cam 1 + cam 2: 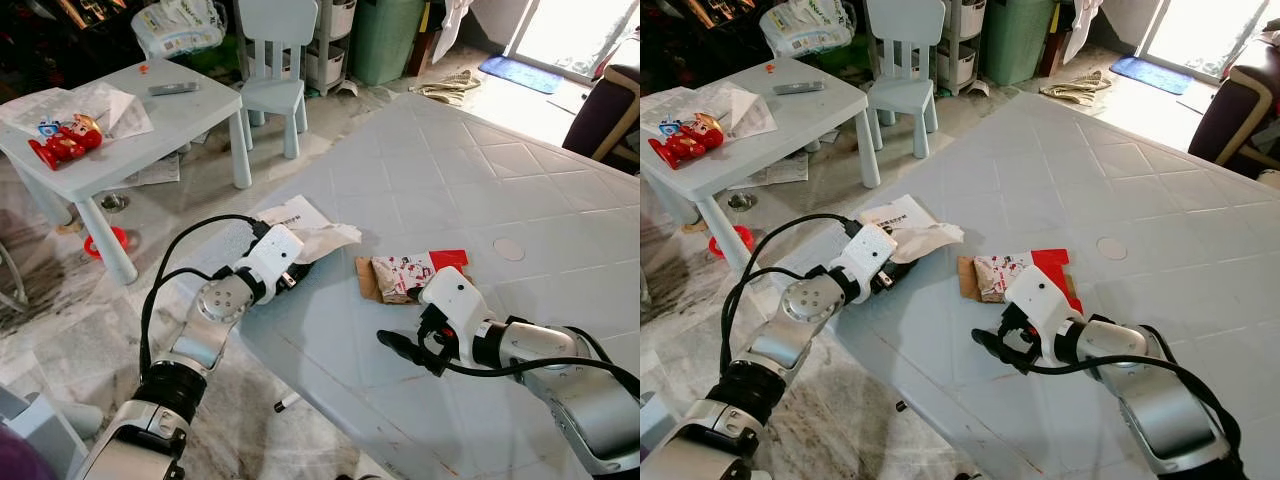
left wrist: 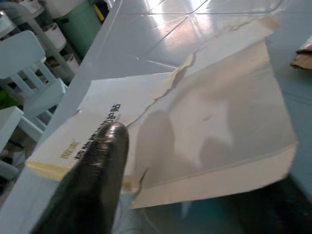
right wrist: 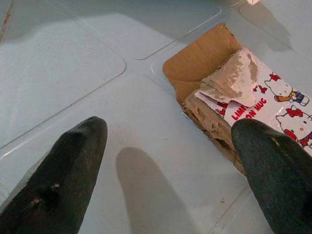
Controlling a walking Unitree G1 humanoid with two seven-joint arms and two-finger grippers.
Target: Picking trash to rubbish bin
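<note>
Right pincer (image 1: 408, 352): fingers spread wide, holding nothing, low over the grey table (image 1: 540, 180), its tips just short of the torn box.
Torn printed box (image 3: 253, 105): flattened cardboard, brown inside, red-and-white cartoon print outside; lies on the table just beyond the right pincer, one fingertip (image 3: 273, 161) beside its ragged edge.
Box, handling (judgement): light, thin, fairly stiff but already ripped; likely to slide on the smooth table. Best taken at the raised crumpled edge, one finger under the lifted flap.
Left pincer (image 1: 290, 275): at the table's edge, left of the box; one black finger (image 2: 97, 170) lies on the torn envelope; whether the pincer grips it cannot be told.
Torn envelope (image 2: 204, 126): white and cream paper with black print, left of the box, at the table edge.
Envelope, handling (judgement): very light, limp, tears easily; pinch the overhanging edge.
Rubbish bin (image 1: 385, 38): green bin on the floor, well beyond the box; probably the target.
Count: pincers, two; trash pieces on the table, two; bins, one.
</note>
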